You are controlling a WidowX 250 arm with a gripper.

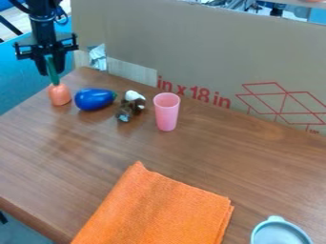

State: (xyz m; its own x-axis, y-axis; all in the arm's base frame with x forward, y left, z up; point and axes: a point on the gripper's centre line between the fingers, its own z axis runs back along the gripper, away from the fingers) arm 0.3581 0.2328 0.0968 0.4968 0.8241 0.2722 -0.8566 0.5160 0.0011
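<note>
Nearest me, a folded orange cloth (159,209) lies on a brown wooden table (210,157), running out of view at the bottom; to its right, at the lower corner, is part of a round, pale blue-grey dish (280,234) with a small tab on its rim; farther back, a pink cup (167,112) stands upright; just to the left of it is a small brown and white object (132,106), its exact kind hard to make out; next along is a glossy blue toy eggplant (94,100), lying on its side; beside that, near the table's far left edge, is an orange toy carrot (59,95), upright, its long green top (51,69) leaning slightly; the black gripper (51,73) hangs down right at that green top, and from here I cannot tell whether it is spread or pinching it; behind everything rises a tan cardboard panel (210,43) with red printing and line-drawn boxes
</note>
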